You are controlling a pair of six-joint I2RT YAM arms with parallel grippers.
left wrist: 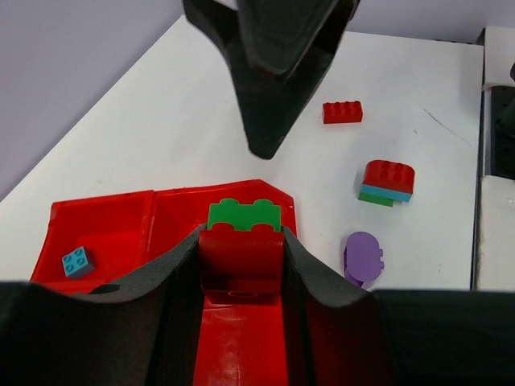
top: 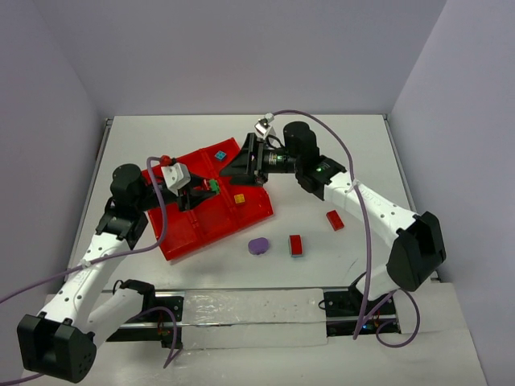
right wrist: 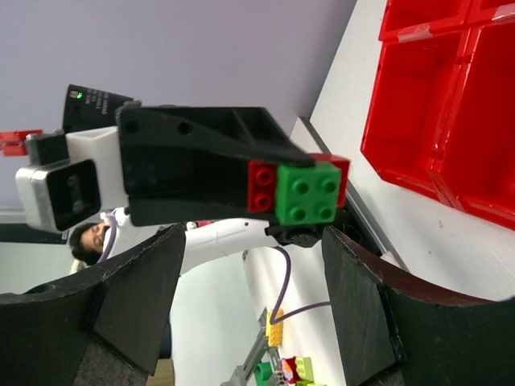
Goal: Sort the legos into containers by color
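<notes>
My left gripper (top: 199, 188) is shut on a red brick (left wrist: 241, 261) with a green brick (left wrist: 244, 215) stuck to its far end, held above the red tray (top: 185, 233). The pair also shows in the right wrist view (right wrist: 304, 190). My right gripper (top: 241, 165) is open and empty, facing the held bricks from just beyond them; its dark fingers (left wrist: 269, 88) hang in the left wrist view. A teal brick (top: 220, 154) and a yellow brick (top: 239, 198) lie in tray compartments. On the table lie a purple brick (top: 259, 246), a red-topped stack (top: 296, 245) and a red brick (top: 335, 219).
The tray sits skewed at the table's centre left, and its compartments (right wrist: 418, 104) show in the right wrist view. The table's raised edges and white walls close in the back and sides. A pale strip (top: 249, 318) runs along the near edge between the arm bases.
</notes>
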